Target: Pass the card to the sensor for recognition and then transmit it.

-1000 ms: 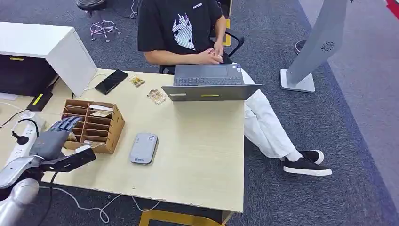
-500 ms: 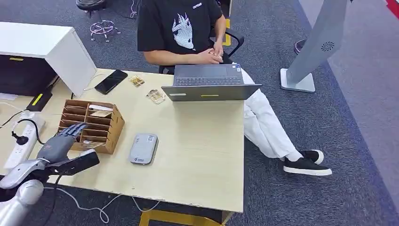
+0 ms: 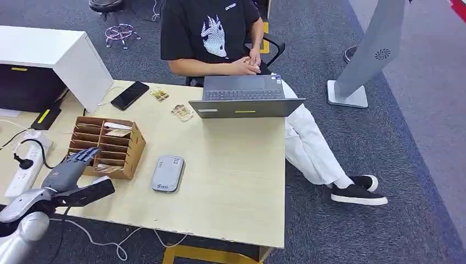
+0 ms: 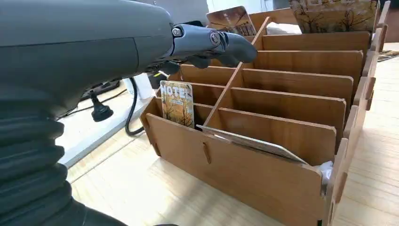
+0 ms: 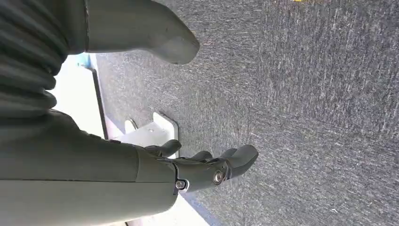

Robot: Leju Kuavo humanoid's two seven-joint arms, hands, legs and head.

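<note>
Grey carpet surrounds a pale wooden table [image 3: 231,181], seen from the head view, where a person [image 3: 211,33] sits at the far edge behind a laptop [image 3: 244,96]. On the table's left part stands a wooden card rack [image 3: 110,144], and just beside it, nearer the middle, lies the grey sensor [image 3: 167,173]; a phone [image 3: 129,95] lies well apart near the far edge, behind the rack. The left hand [image 3: 68,168] hovers at the near end of the rack, fingers spread and holding nothing, so I judge the step to be the reach for a card, with scanning and handing over not yet begun. From the left wrist view, the fingers [image 4: 221,44] hang above the dividers, and a card [image 4: 178,102] printed "NOTE" stands upright in a near slot, apart from the hand; another card [image 4: 249,141] lies tilted in the neighbouring slot. The next move probably calls for lowering the fingers into a narrow slot and pinching a card by its top edge without catching the thin dividers. Open tabletop between rack and sensor gives room to carry it across, though the near table edge is close to the forearm. In the right wrist view, the right hand [image 5: 197,169] hangs over carpet, fingers loosely extended and grasping nothing.
</note>
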